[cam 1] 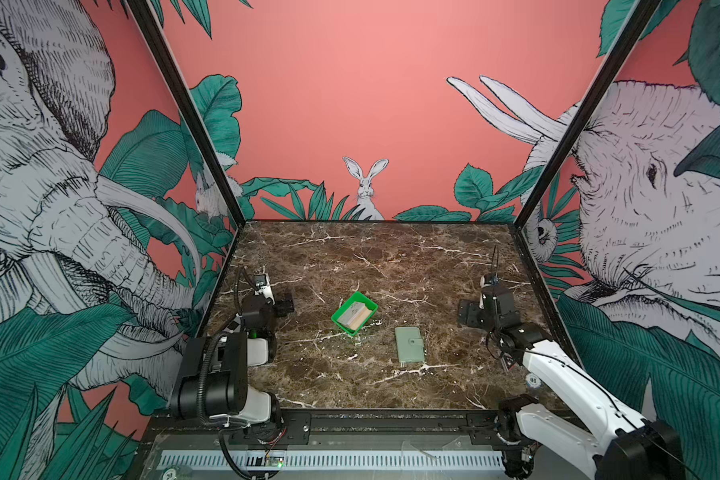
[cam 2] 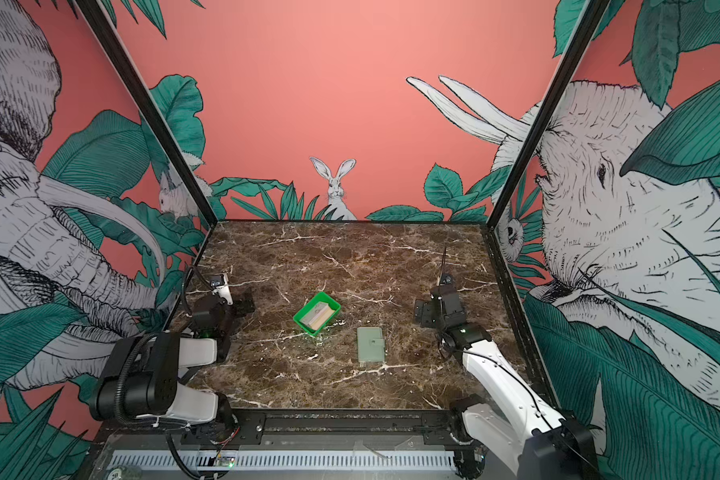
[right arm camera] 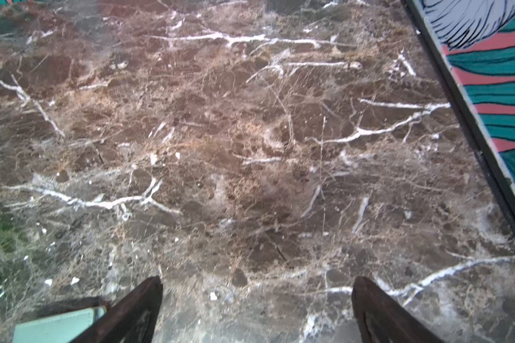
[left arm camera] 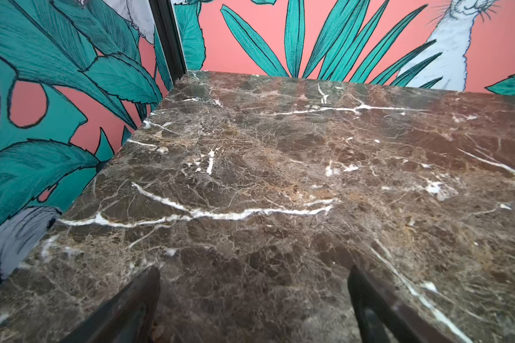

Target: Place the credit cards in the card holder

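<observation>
Hazard: card holder beside tray closed; stacked credit cards may lift together; left gripper, right gripper spread, empty.

a small round white tag at the right arm bears the digits 1 and 0, seen upside down. a round sticker on the base plate reads 20. markings on the credit cards are too small to read.
</observation>
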Controlling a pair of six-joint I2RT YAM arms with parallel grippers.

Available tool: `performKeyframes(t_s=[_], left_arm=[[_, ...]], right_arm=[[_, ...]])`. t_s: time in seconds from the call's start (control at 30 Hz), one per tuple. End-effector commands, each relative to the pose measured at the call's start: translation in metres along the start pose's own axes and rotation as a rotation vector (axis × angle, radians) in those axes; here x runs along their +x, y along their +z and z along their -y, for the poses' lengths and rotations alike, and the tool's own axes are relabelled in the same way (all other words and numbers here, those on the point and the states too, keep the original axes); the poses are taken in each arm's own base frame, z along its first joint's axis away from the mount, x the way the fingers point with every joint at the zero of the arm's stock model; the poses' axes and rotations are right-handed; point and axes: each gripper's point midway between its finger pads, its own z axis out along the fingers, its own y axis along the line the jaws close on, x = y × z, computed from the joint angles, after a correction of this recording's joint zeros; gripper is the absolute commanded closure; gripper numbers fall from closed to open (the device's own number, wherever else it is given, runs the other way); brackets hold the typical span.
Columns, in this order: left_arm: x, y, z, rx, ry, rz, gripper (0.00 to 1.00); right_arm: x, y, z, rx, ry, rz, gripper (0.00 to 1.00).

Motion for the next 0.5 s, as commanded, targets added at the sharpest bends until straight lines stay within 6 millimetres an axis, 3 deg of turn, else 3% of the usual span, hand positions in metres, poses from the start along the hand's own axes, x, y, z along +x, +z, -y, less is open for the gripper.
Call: performKeyframes(t_s=[0.0,0.3,0.47], left_arm=[[-0.024,-0.003,0.005,0.038,0.000,0.099,0.01],[-0.023,0.001,0.018,0.104,0.032,0.091,0.01],[-0.021,0.007,0.027,0.133,0.065,0.066,0.01]], right_arm=[[-0.017,0.005,0.002,-0.017,-0.015,0.045,0.02],[-0.032,0.024,0.021,-0.020,-0.027,0.093,0.02],[-0.030,0.046,0.045,0.056,-0.064,0.129,0.02]])
